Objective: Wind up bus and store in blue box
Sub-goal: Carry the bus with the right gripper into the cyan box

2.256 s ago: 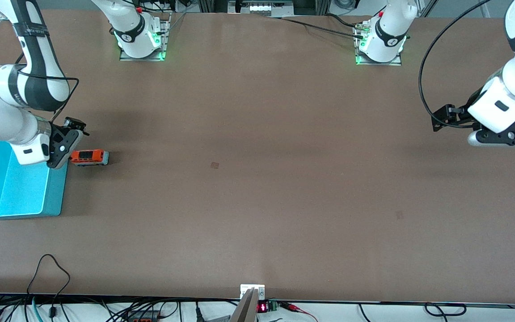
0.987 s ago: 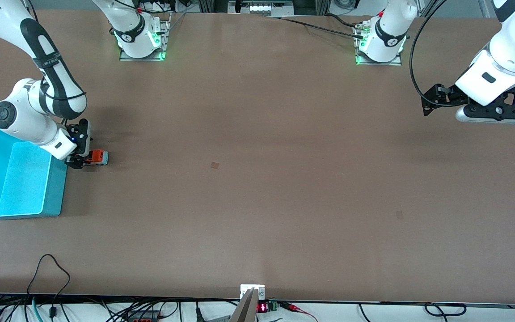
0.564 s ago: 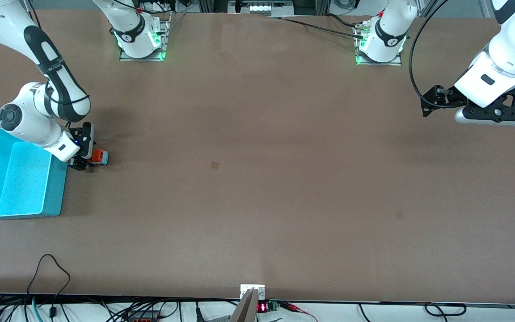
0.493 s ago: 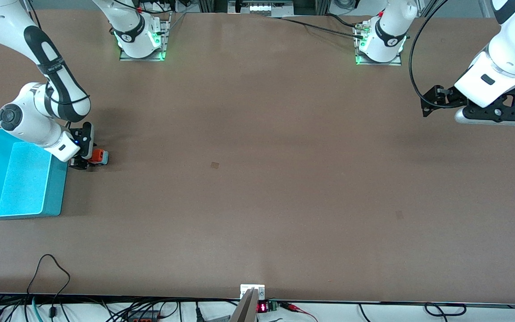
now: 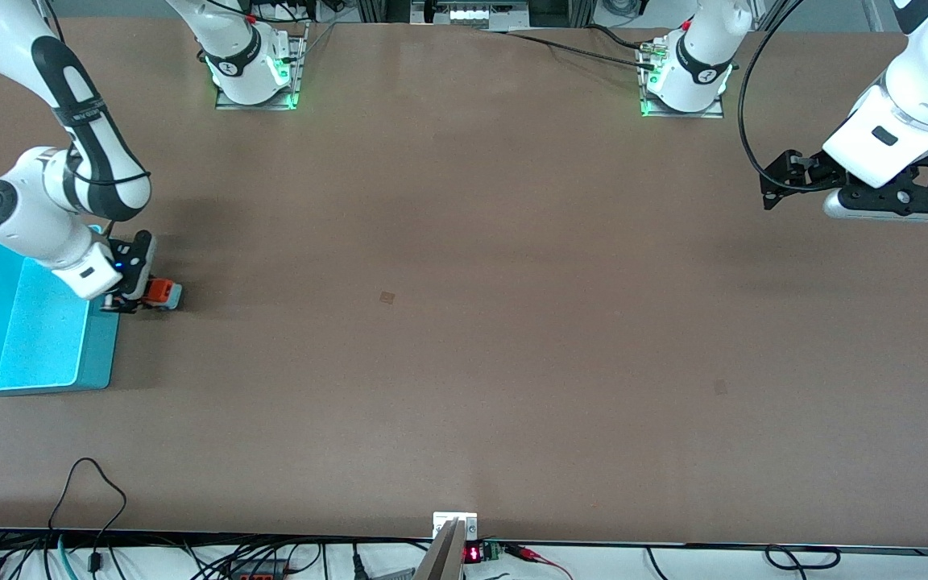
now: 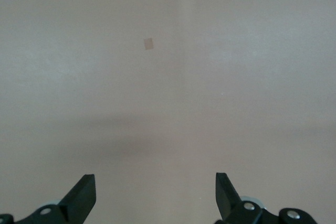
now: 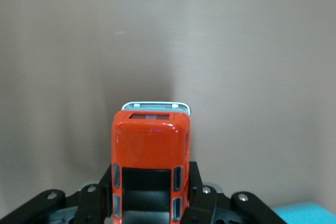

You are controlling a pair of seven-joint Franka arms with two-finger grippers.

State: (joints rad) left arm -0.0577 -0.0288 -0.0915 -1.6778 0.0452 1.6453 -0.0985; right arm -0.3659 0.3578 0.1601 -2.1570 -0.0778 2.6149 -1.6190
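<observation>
The orange-red bus (image 5: 163,293) is held just above the table beside the blue box (image 5: 101,354), at the right arm's end of the table. My right gripper (image 5: 136,300) is shut on the bus's rear half. In the right wrist view the bus (image 7: 151,140) points away from the wrist between the black fingers (image 7: 195,182), its silvery front end forward, and a corner of the box (image 7: 310,213) shows. My left gripper (image 5: 895,208) is open and empty, held over bare table at the left arm's end; its view shows the spread gripper (image 6: 155,192).
A small tan mark (image 5: 387,297) lies mid-table and also shows in the left wrist view (image 6: 148,43). The arm bases (image 5: 254,72) stand along the table edge farthest from the front camera. Cables (image 5: 93,483) lie at the nearest edge.
My right gripper came down onto the bus, shut on it, and has just drawn it a little toward the box and nearer the front camera. The left arm rose slightly, then held still.
</observation>
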